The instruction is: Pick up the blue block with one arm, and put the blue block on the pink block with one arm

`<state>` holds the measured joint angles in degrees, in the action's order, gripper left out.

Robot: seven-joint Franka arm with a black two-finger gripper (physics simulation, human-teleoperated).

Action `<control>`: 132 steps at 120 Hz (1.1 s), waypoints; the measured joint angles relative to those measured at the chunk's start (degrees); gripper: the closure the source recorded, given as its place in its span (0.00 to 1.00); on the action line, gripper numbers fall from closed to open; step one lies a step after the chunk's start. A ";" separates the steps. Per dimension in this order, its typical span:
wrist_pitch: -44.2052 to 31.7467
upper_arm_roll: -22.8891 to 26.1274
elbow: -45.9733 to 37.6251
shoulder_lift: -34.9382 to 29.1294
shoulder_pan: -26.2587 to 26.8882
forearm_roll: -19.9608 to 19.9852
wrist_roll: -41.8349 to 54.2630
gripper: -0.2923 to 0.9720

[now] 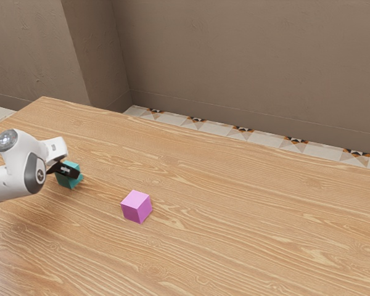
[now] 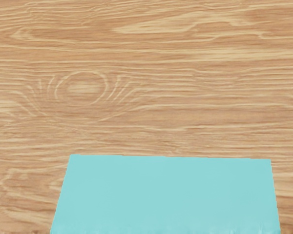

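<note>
The gripper (image 1: 68, 172) seems clamped on the blue block (image 1: 68, 180), down near the counter (image 1: 234, 203); the pink block (image 1: 136, 206) lies at its 4 o'clock. Likely light, rigid, smooth: flat opposite faces suit the grip.

The light is soft and even. The table (image 1: 246, 209) looks bright and warm. The wall (image 1: 253, 55) behind it is dimmer, and darkest in its corner. The pink block (image 1: 136, 206) has a light top and darker sides. In the wrist view the blue block (image 2: 166, 195) looks pale and flat, all one shade.
</note>
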<state>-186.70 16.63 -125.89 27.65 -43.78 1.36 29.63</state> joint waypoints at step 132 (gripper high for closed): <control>2.09 -2.23 -19.72 -29.21 29.53 0.84 -12.10 0.46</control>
<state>-184.61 14.40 -145.61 -1.56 -14.25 2.20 17.54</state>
